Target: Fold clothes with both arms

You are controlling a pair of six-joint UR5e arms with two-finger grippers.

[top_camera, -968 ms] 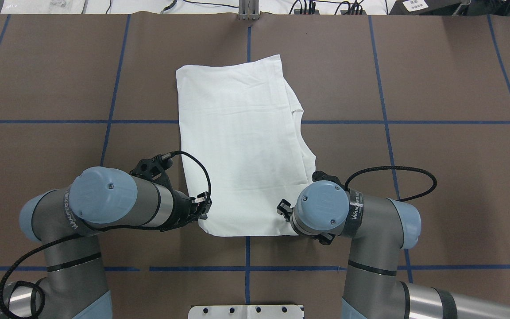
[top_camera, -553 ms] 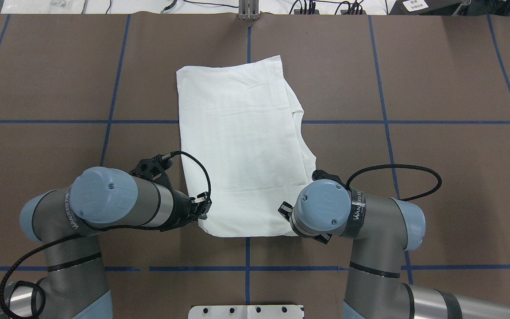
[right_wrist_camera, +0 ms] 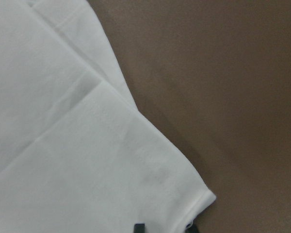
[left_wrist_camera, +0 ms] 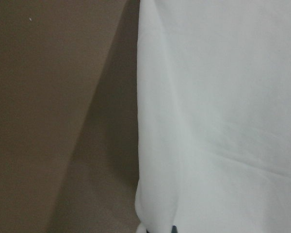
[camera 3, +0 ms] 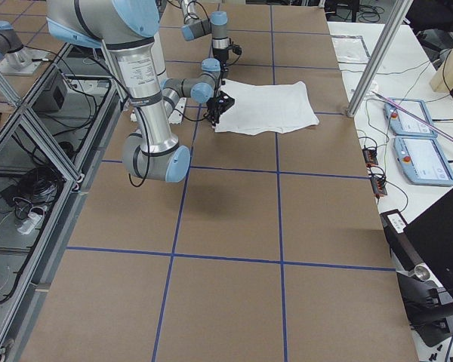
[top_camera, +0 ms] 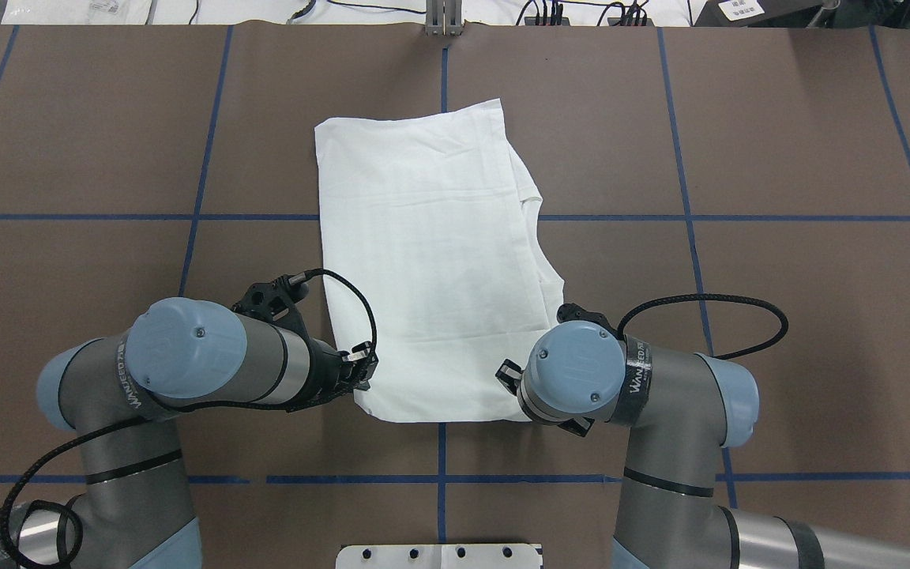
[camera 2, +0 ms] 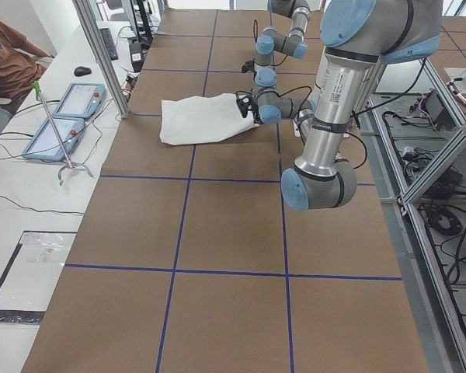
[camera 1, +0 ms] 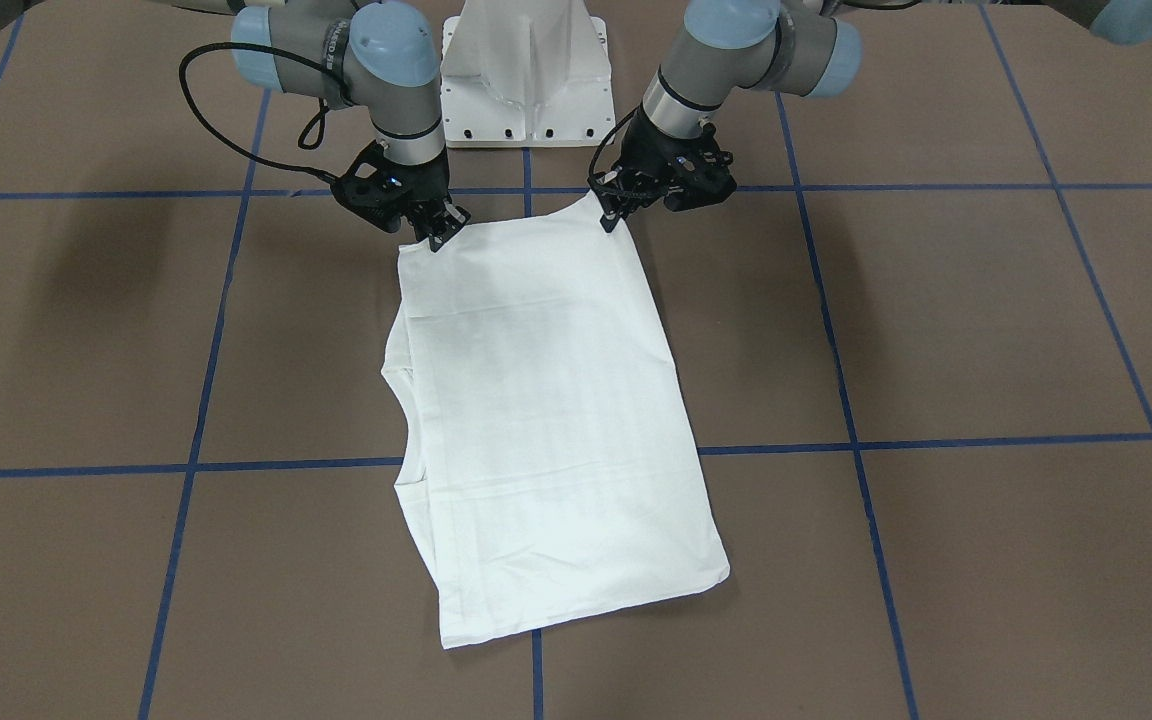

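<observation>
- A table under brown covering is filling the scene, with blue tape lines dividing it into large squares.
- A white pedestal base is standing at the robot's edge of the table, between the two arms.
- A white side bench is running along the far side, carrying two teach pendants; a person in a brown top is sitting at it.
- The white T-shirt is lying mid-table, folded into a long strip that is stretching away from the robot, with extra layers peeking out along its right edge.
- The left arm is reaching to the strip's near left corner. The left gripper is pinching that corner, which is peaking up slightly off the table.
- In the left wrist view the cloth is running down between the dark fingertips.
- The right arm is holding the right gripper at the near right corner.
- Its fingertips are sitting on either side of the hem there; whether they are clamping the cloth I cannot tell.
</observation>
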